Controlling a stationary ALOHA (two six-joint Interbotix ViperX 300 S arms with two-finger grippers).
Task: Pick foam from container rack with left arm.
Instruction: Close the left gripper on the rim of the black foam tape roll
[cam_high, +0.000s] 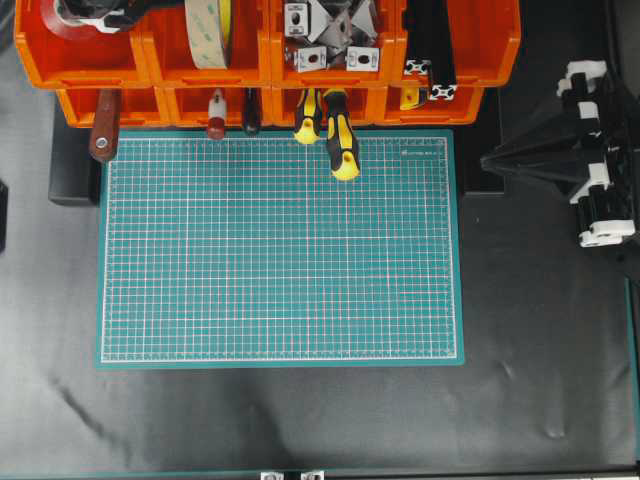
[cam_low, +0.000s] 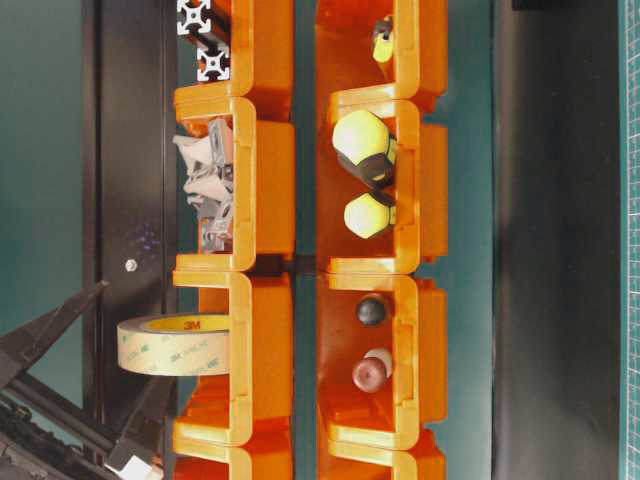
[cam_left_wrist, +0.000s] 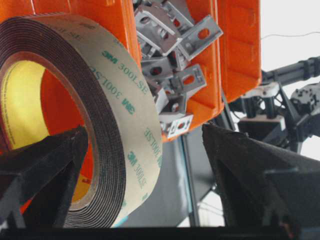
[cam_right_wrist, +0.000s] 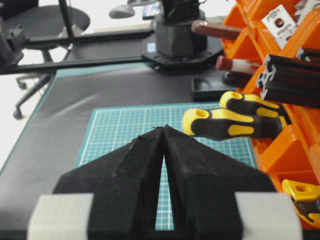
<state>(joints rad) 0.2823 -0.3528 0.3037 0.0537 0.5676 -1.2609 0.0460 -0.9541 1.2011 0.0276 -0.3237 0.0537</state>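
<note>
Black foam-padded fingers (cam_left_wrist: 45, 175) of the left hand (cam_left_wrist: 145, 180) fill the bottom of the left wrist view, spread wide and released. One finger stands in front of the foam's open centre, the other to the right of the roll; whether either touches it cannot be told. The foam (cam_left_wrist: 107, 125) stands on edge just beyond them, dark outer face, printed pale liner on its width, cream-yellow inside. It sits in a rear bin of the container rack (cam_high: 265, 60), second from the left in the overhead view, with a bin of grey metal brackets (cam_left_wrist: 172, 75) beside it to the right.

On the right of the overhead view the right hand (cam_right_wrist: 164, 131) hangs over the dark desk (cam_high: 300, 420), well apart from the rack, its two black fingers pressed together tip to tip, clenched on nothing. A green cutting mat (cam_high: 280, 250) lies on the desk before the rack. Yellow-and-black screwdriver handles (cam_high: 340, 140) jut from a front bin over the mat's far edge.
</note>
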